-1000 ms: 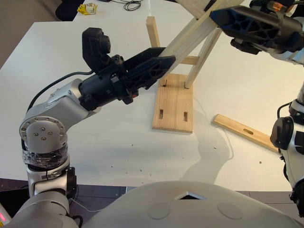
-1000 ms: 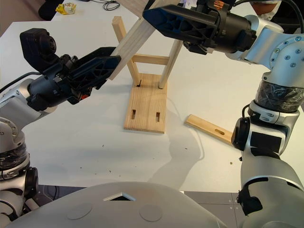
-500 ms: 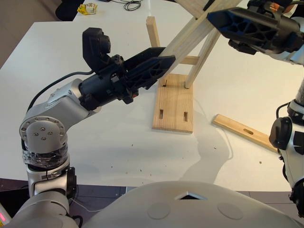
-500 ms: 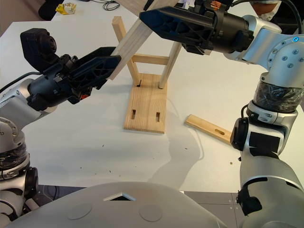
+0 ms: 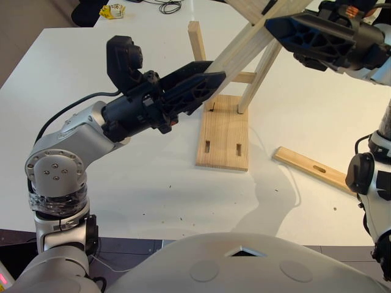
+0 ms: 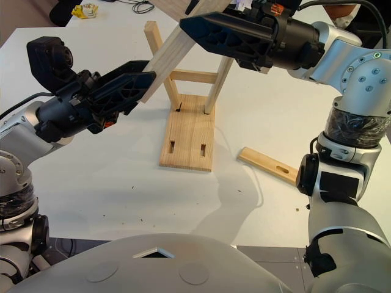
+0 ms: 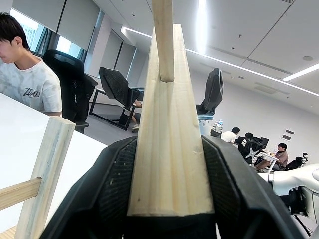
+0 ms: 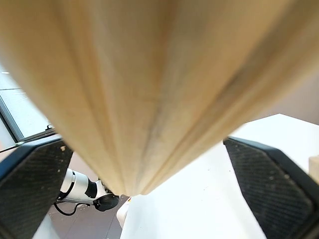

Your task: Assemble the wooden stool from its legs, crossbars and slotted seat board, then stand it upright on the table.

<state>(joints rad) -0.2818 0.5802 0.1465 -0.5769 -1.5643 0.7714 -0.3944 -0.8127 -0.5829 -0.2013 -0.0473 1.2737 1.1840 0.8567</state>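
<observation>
Upper end of held leg [image 5: 244, 47] beyond top edge

Seat board [image 5: 223, 131], leg [image 5: 239, 54] pale unfinished wood; table [image 5: 122, 183] matt white

- No words, numbers or signs can be read anywhere, save part of a dark script word on the seated person's white T-shirt
- The yellow packet [image 5: 113, 10] at the table's [image 5: 91, 67] far corner bears dark marks, too small to make out

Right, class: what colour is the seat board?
The seat board is pale natural wood, clearest in the left eye view.
</observation>
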